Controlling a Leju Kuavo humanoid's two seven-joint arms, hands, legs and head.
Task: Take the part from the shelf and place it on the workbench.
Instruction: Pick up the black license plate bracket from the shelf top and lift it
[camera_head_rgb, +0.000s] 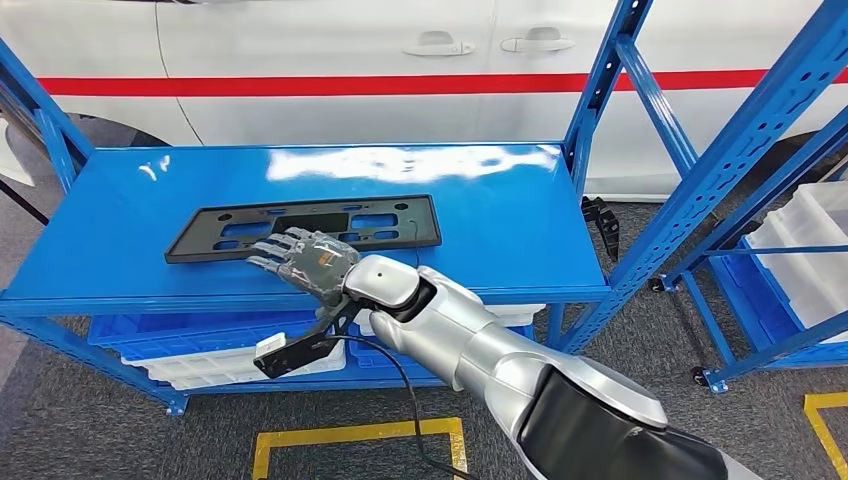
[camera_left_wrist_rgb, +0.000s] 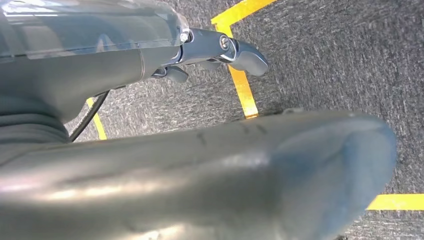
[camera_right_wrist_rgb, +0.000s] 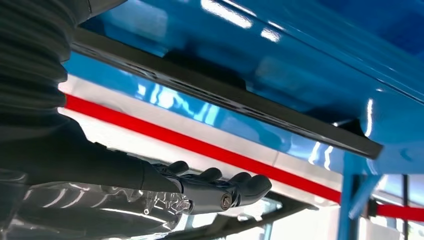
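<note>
The part (camera_head_rgb: 305, 226) is a flat black rectangular frame with cut-outs, lying on the blue shelf (camera_head_rgb: 500, 240) left of its middle. My right hand (camera_head_rgb: 303, 262) reaches in from the lower right and hovers over the part's front edge with fingers spread and nothing in them. In the right wrist view the fingers (camera_right_wrist_rgb: 235, 186) are stretched out, with a gap between them and the part's dark edge (camera_right_wrist_rgb: 225, 97). My left hand (camera_left_wrist_rgb: 220, 50) hangs above the grey floor, its fingers extended and holding nothing.
Blue uprights (camera_head_rgb: 600, 85) frame the shelf at right, with a second blue rack (camera_head_rgb: 760, 140) beyond. White bins (camera_head_rgb: 220, 365) sit under the shelf and more (camera_head_rgb: 810, 250) at far right. A white car with a red stripe (camera_head_rgb: 300, 85) stands behind. Yellow tape (camera_head_rgb: 350, 435) marks the floor.
</note>
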